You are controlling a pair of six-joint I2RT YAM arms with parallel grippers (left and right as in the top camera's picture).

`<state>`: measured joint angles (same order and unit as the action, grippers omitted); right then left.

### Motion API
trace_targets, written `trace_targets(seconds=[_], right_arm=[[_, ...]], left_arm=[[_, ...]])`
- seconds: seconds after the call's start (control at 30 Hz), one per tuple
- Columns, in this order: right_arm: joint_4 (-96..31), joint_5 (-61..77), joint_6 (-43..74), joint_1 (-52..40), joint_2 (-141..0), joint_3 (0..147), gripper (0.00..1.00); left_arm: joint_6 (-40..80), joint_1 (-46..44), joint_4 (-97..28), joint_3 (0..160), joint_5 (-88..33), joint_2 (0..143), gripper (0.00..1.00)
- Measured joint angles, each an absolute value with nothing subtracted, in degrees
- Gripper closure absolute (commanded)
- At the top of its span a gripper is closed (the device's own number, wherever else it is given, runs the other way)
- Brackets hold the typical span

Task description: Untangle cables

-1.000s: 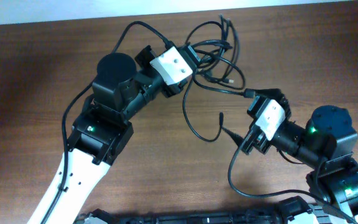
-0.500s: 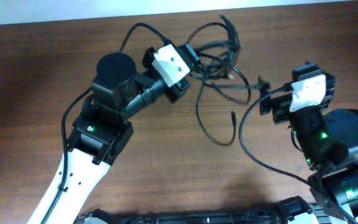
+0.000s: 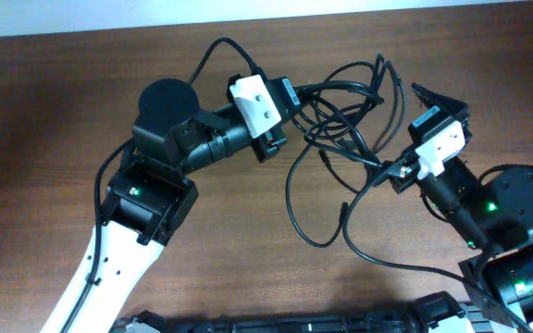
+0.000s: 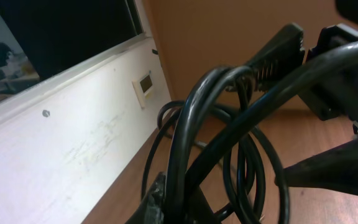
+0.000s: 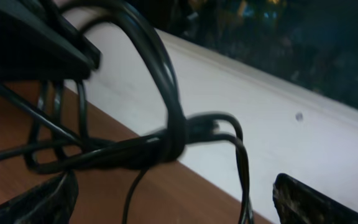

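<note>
Several cables sat bunched at the far side of the table, between the two grippers. One slack loop trailed toward the near edge. Left gripper was clamped on strands at the bunch's left side. Right gripper was spread wide and held nothing, with the knot just ahead of it. Cords looked light, limp and slick-jacketed, so likely to slip. Best hold, I judged, was a single strand just beside the knot, not a plug end.
</note>
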<state>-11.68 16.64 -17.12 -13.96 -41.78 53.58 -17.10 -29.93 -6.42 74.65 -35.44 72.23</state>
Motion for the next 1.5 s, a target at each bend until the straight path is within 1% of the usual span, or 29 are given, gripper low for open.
trace_targets(seconds=[0.2,0.4,0.57,0.7,1.1,1.37,1.5], right_arm=[[-8.5,20.7,-17.8,-14.0,-41.8,53.6,0.01],[-7.2,21.0,-18.0,-14.0,-41.8,53.6,0.01],[-7.2,16.0,-18.0,-14.0,-41.8,53.6,0.0],[-6.6,12.7,-18.0,-14.0,-41.5,53.6,0.0],[-1.3,3.6,-18.1,-14.0,-41.6,53.6,0.0],[-1.3,-8.5,-18.3,-14.5,-41.6,53.6,0.01],[-1.2,-15.2,-20.7,-14.5,-41.6,53.6,0.01]], left_arm=[[-16.9,-29.9,-6.5,74.7,-36.2,72.2,1.0],[-16.8,-29.9,-6.5,74.7,-39.8,72.2,1.0],[-16.8,-29.9,-6.2,74.7,-46.9,72.2,1.0],[-16.8,-29.9,-6.9,74.7,-49.7,72.2,1.0],[-16.6,-29.9,-10.1,74.7,-53.6,72.2,1.0],[-16.6,-29.8,-11.6,74.7,-54.9,72.2,1.0],[-16.7,-28.3,-12.7,74.7,-55.5,72.2,1.0]])
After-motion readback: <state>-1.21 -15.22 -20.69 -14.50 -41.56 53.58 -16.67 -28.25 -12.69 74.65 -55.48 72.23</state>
